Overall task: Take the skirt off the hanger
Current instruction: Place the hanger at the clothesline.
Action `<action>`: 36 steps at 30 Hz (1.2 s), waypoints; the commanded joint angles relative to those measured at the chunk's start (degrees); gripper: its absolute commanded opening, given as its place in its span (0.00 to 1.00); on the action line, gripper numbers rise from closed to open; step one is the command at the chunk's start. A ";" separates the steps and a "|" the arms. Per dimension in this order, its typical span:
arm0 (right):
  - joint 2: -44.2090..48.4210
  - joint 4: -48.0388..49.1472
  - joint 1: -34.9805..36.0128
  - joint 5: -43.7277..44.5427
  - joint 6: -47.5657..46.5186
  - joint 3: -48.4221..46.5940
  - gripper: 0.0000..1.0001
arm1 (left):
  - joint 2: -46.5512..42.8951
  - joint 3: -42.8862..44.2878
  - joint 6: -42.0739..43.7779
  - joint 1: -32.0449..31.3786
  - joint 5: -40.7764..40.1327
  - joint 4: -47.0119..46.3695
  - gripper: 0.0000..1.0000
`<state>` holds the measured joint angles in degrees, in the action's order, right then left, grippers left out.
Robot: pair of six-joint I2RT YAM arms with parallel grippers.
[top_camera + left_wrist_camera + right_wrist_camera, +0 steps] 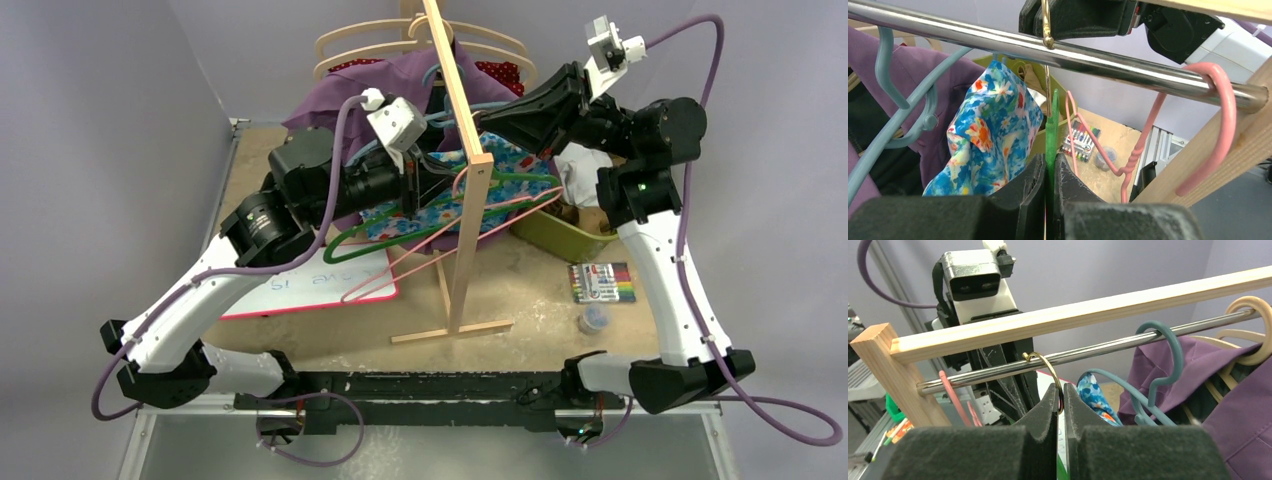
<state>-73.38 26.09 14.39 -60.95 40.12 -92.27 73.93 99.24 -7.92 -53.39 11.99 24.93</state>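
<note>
- At the pale wooden clothes rack (1088,310), both arms grip one hanger. My right gripper (1060,395) is pinched shut on its gold wire hook (1048,364), just under the shiny metal rail (1128,67) that the hook loops over.
- My left gripper (1049,167) is clamped lower down on the green plastic hanger (1051,125), with its pads closed flat against the green bar.
- The blue floral skirt (990,135) hangs below the rail, just beside the green hanger. It is on the side toward the teal plastic hanger (1168,347) and the purple garment (1208,365). I cannot see how it is fastened.
- The cloth looks thin and limp, bunched in soft folds and printed with white and orange flowers.
- I read this as the securing step: the hanger is steadied and the skirt is not yet off.
- Next, as I judge it, both grippers must let go of the green hanger, leaving it hooked on the rail. That move has to avoid snagging the thin pink hanger (1220,115) alongside.
</note>
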 commanded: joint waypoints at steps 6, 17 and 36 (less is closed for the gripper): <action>-1.06 1.54 -0.51 -3.86 1.06 -2.71 0.16 | -5.44 -2.36 0.40 -0.36 4.80 -3.91 0.00; 6.64 -10.01 -0.51 2.37 -5.04 1.03 0.76 | -6.10 -4.25 -1.16 -0.40 6.46 -4.82 0.00; 30.41 -43.57 -0.55 38.82 -26.71 7.08 0.99 | -8.13 -10.34 -7.17 -0.40 11.40 -6.83 0.00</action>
<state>-43.29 -13.13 13.91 -30.57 17.72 -87.48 67.68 90.32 -12.99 -53.45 21.87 21.15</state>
